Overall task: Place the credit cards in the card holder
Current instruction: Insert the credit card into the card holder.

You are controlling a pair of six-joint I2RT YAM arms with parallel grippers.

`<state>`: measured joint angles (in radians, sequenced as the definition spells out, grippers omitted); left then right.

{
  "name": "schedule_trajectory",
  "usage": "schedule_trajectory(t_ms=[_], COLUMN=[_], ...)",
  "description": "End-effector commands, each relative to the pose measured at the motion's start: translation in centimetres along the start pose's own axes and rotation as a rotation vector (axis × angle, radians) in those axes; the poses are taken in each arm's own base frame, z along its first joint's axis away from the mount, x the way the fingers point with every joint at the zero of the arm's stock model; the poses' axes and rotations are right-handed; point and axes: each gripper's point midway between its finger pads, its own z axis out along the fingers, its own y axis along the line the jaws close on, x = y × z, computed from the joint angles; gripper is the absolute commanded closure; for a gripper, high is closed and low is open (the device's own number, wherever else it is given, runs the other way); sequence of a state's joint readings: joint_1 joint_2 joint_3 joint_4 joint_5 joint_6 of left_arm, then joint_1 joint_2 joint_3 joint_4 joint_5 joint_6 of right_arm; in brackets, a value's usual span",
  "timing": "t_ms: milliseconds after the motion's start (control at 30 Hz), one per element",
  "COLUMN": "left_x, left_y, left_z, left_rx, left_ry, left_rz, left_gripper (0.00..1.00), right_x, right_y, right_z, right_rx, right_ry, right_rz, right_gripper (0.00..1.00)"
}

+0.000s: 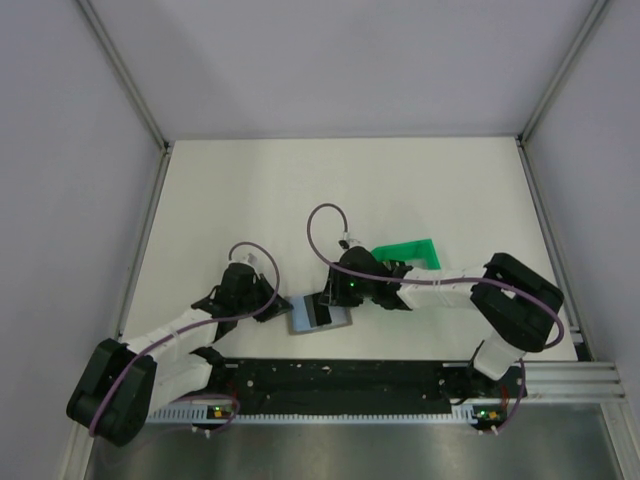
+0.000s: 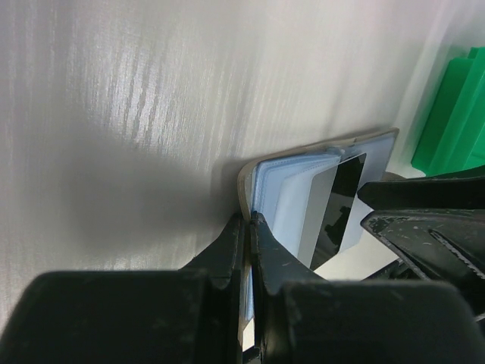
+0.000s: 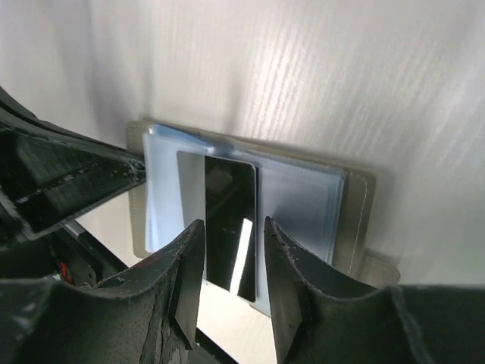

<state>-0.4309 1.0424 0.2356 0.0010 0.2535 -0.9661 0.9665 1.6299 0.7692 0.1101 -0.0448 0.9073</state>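
Observation:
The card holder [image 1: 318, 318] lies open on the table between the two arms, a light blue-grey sleeve with a beige stitched border [image 3: 356, 212]. My left gripper [image 2: 250, 220] is shut on the holder's edge [image 2: 261, 178]. One credit card [image 3: 227, 220], grey and mirror-dark, rests on the holder's pockets. My right gripper [image 3: 233, 223] hangs just above this card, jaws open, one finger on each side and neither touching it. In the left wrist view the card [image 2: 333, 212] lies beside the right gripper's fingers [image 2: 424, 220].
A bright green plastic frame [image 1: 410, 252] stands just behind the right gripper [image 1: 335, 292] and shows in the left wrist view too [image 2: 455, 114]. A black rail [image 1: 340, 380] runs along the near edge. Grey walls enclose the white table [image 1: 340, 190].

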Motion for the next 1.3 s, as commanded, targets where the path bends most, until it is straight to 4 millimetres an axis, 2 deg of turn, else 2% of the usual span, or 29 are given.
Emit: schedule_trajectory(t_ms=[0,133,500,700,967,1267], left_x=[0.3,0.4,0.3,0.4,0.2,0.3], left_y=[1.1,1.3,1.1,1.2,1.0,1.0], left_z=[0.0,0.0,0.0,-0.1,-0.1,-0.1], left_rx=[-0.039,-0.042,-0.036,-0.038,-0.034,-0.033], left_ry=[0.001,0.001,0.002,0.003,0.0,0.002], left_rz=[0.022,0.019,0.021,0.017,0.019,0.017], left_gripper=[1.0,1.0,1.0,1.0,1.0,1.0], right_x=[0.8,1.3,2.2,2.2,2.2,2.3], right_y=[0.3,0.6,3.8,3.6,5.0,5.7], right_z=[-0.1,0.3,0.6,0.7,0.8,1.0], right_rx=[0.025,0.02,-0.076,-0.071,-0.133,-0.157], right_ry=[0.038,0.061,0.094,0.097,0.109,0.12], right_rz=[-0.065,-0.069,-0.113,-0.108,-0.091,-0.093], right_gripper=[0.63,0.63,0.64,0.65,0.66,0.67])
